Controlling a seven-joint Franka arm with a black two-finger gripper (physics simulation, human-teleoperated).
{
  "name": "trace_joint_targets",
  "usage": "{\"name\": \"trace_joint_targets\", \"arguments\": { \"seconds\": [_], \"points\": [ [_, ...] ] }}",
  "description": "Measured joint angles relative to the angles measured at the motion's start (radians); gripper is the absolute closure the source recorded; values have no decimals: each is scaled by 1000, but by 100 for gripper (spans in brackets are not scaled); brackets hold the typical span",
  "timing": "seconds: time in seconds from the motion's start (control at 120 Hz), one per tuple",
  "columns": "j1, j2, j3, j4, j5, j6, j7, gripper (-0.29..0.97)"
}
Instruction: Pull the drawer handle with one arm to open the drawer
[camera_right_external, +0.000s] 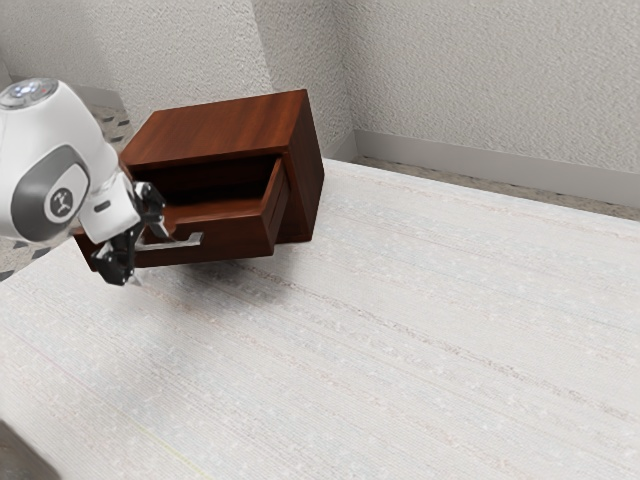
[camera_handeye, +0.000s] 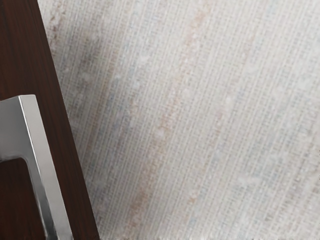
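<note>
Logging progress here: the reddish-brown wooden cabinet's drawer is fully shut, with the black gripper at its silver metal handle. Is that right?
No. The exterior view shows the drawer of the reddish-brown wooden cabinet pulled partway out, not shut. The black gripper is at its silver metal handle.

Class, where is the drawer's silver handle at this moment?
At the exterior view's left, the handle sits on the front of the part-open drawer, right beside the gripper.

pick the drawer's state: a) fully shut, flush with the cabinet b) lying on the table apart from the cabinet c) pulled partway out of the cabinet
c: the exterior view shows the drawer jutting out of the cabinet, a dark opening above it, the gripper by its handle.
</note>
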Motion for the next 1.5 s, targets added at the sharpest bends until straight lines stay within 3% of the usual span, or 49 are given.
{"name": "trace_joint_targets", "arguments": {
  "seconds": [0.375, 0.633, 0.867, 1.033, 1.5],
  "points": [
    [4, -107, 31, 50, -1, -68, 0, 0],
    [-2, -112, 28, 273, -34, -359, -130, 0],
    [-42, -127, 12, 346, -42, -549, -298, 0],
    [-123, -129, 11, 348, -43, -602, -383, 0],
    [-128, -132, 18, 348, -44, -662, -528, 0]
  ]
}}
